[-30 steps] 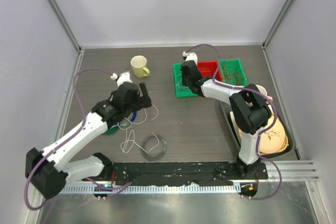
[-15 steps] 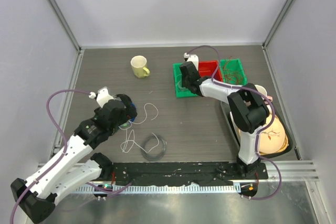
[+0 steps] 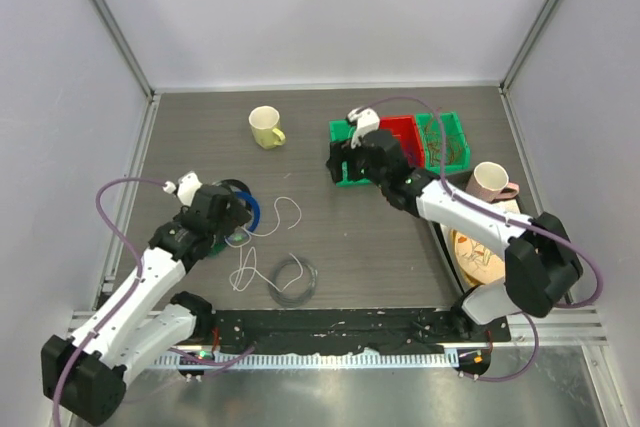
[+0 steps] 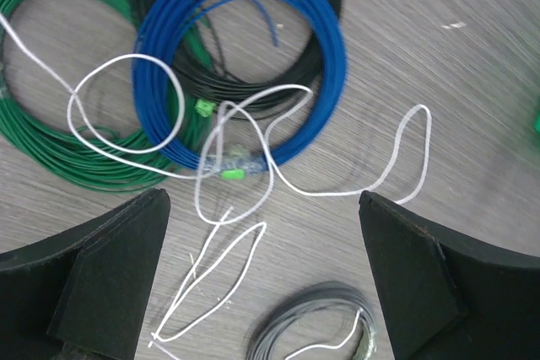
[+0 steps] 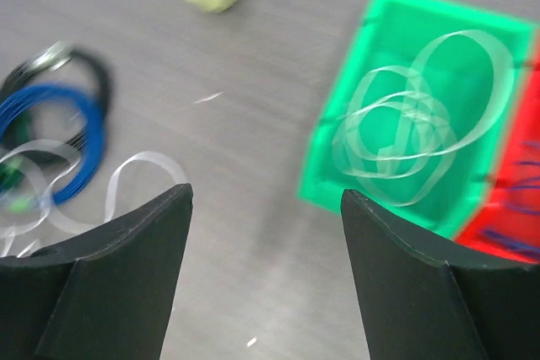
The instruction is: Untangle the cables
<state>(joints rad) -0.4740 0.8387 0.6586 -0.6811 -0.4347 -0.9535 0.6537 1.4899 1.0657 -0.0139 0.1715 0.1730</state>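
We see the left pincer (image 4: 261, 208) has drawn back and now hovers, spread and empty, above the white cable (image 4: 337, 193) snarled across the blue ring (image 4: 333, 48) on the bench (image 4: 472, 56). The right pincer (image 5: 263, 198), also spread, has lifted off the green bin (image 5: 375, 23), where a second cable (image 5: 405, 137) lies. We judge that the bench tangle comes next.

Place: probably a robotics lab test cell.
Walls: plain grey panels (image 3: 330, 7) in metal framing (image 3: 108, 22), upper frame.
Surface: dark wood-grain table (image 3: 360, 237), centre.
Mount: black rail (image 3: 350, 329), bottom edge.
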